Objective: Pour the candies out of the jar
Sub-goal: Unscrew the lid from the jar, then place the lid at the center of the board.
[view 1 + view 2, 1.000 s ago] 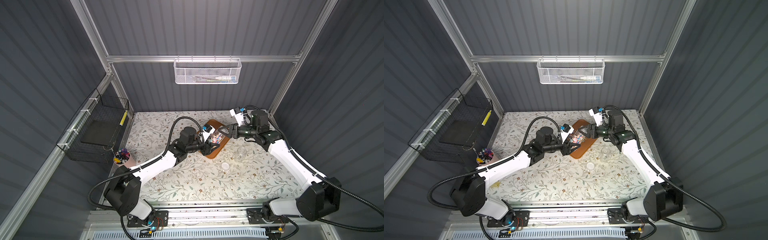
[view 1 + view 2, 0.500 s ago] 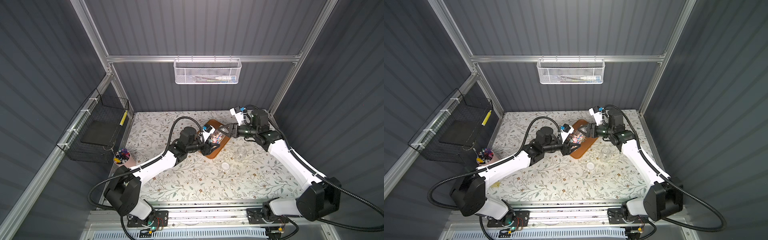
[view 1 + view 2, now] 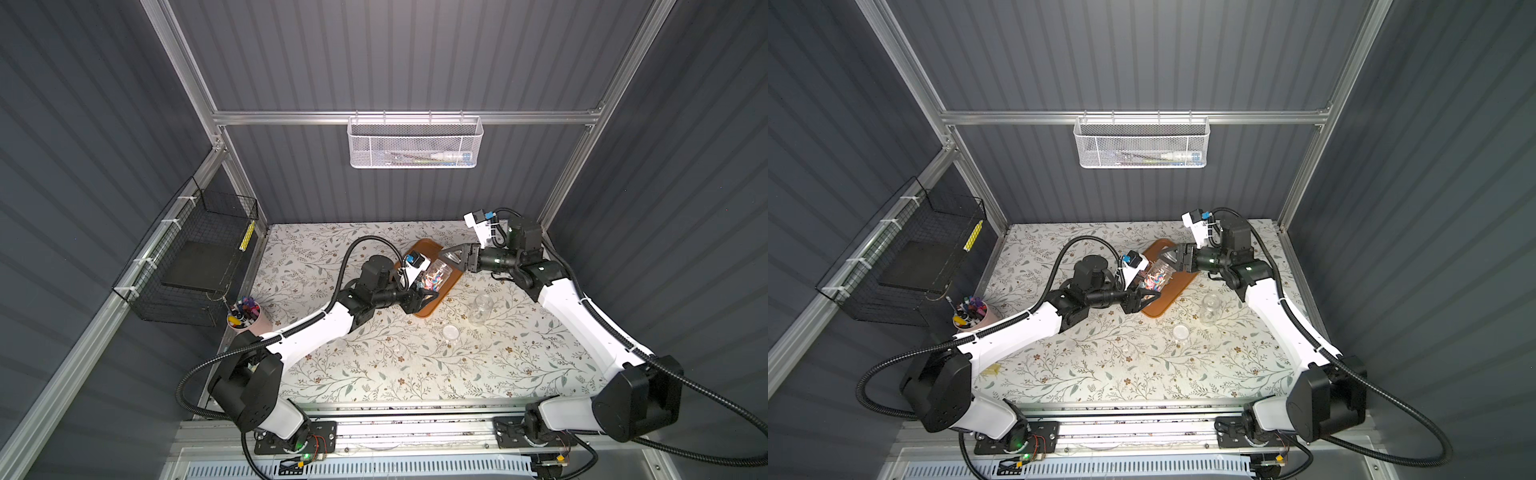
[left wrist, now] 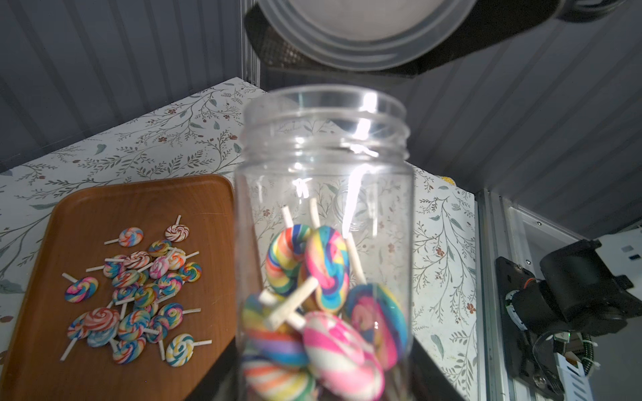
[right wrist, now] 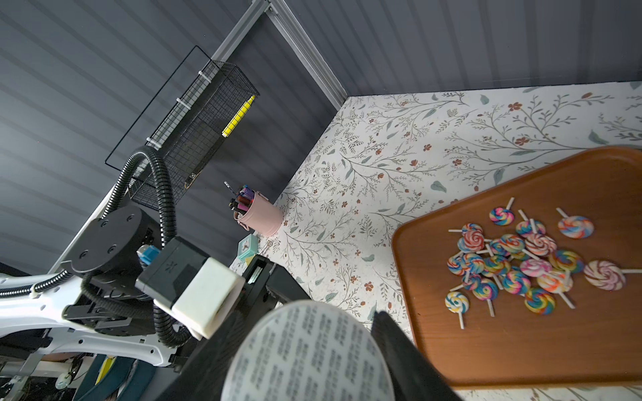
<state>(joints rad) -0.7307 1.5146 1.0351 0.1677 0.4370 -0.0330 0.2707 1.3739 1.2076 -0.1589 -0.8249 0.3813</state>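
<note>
While aslant, jar (image 3: 435, 275) mouth toward lid (image 4: 361, 34).

I see clear plastic jar (image 4: 324, 166) uncapped, tilted over the brown tray (image 4: 146, 194), swirled lollipop candies (image 4: 326, 274) sitting at its base. Another pile lies loose on the tray, sticks pointing every way.

- The jar lid (image 5: 309, 350) carries rows of small grey print across its top face, all too blurred to read.
- The left wrist camera (image 5: 180, 274) bears a tiny pale emblem on its black housing, with no legible letters.
</note>
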